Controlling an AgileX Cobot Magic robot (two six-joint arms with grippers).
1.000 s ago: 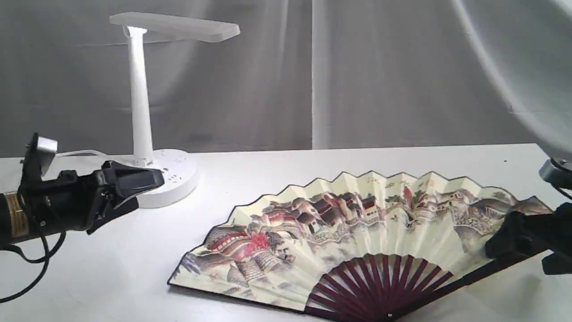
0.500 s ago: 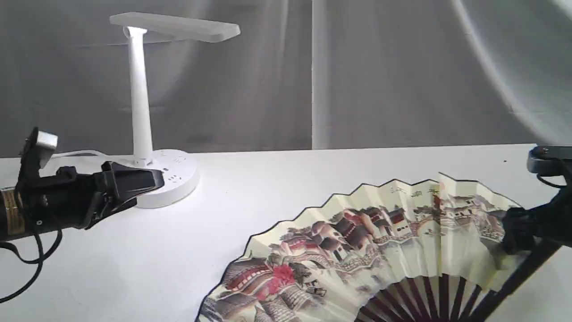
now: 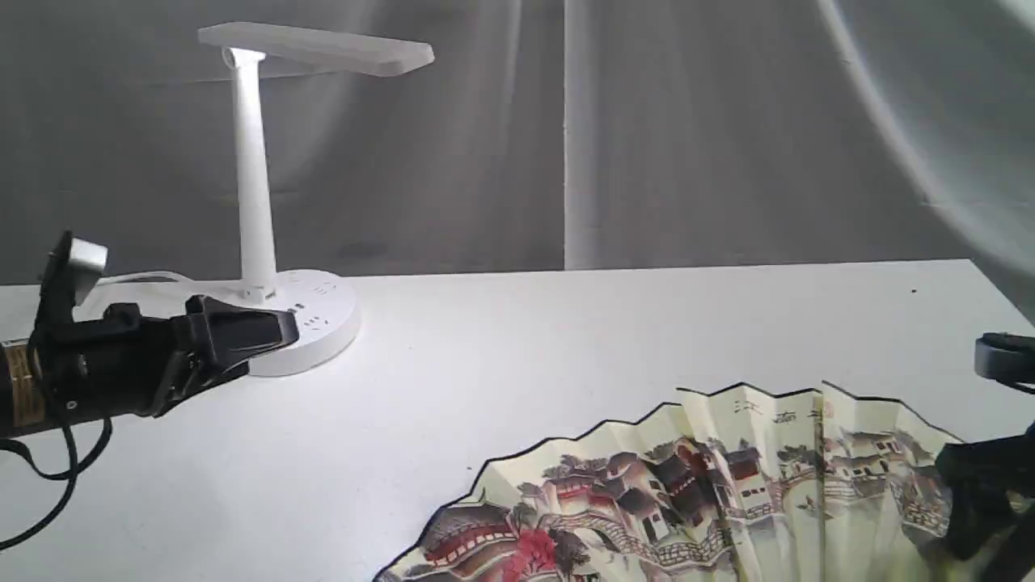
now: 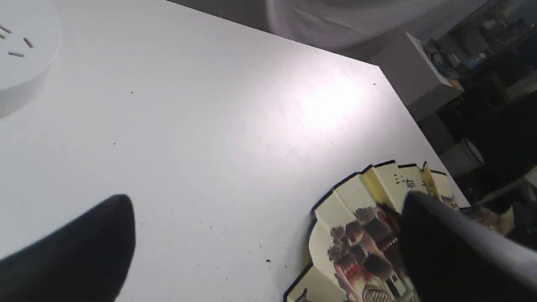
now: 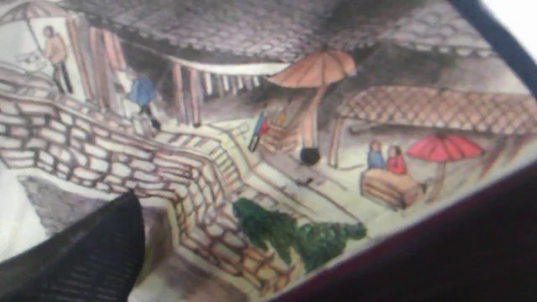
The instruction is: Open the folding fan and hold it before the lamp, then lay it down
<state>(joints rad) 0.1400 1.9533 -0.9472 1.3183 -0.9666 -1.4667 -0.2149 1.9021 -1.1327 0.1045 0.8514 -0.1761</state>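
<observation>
**Open folding fan (image 3: 728, 501) sits well apart from the lamp (image 3: 255, 186)**

The fan spreads over the desk's (image 3: 566, 339) near right, its right end hidden behind my right claw (image 3: 962, 509); whether that claw grips, I cannot tell. My left claw (image 3: 271, 349), released and empty, hovers before the lamp's base, masking part of it.

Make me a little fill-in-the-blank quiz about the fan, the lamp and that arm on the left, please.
1. The folding fan is spread ____, showing a painted village.
2. The lamp on the table is coloured ____.
3. The left gripper, jaws apart close to the lamp, holds ____.
Missing words: open; white; nothing.
</observation>
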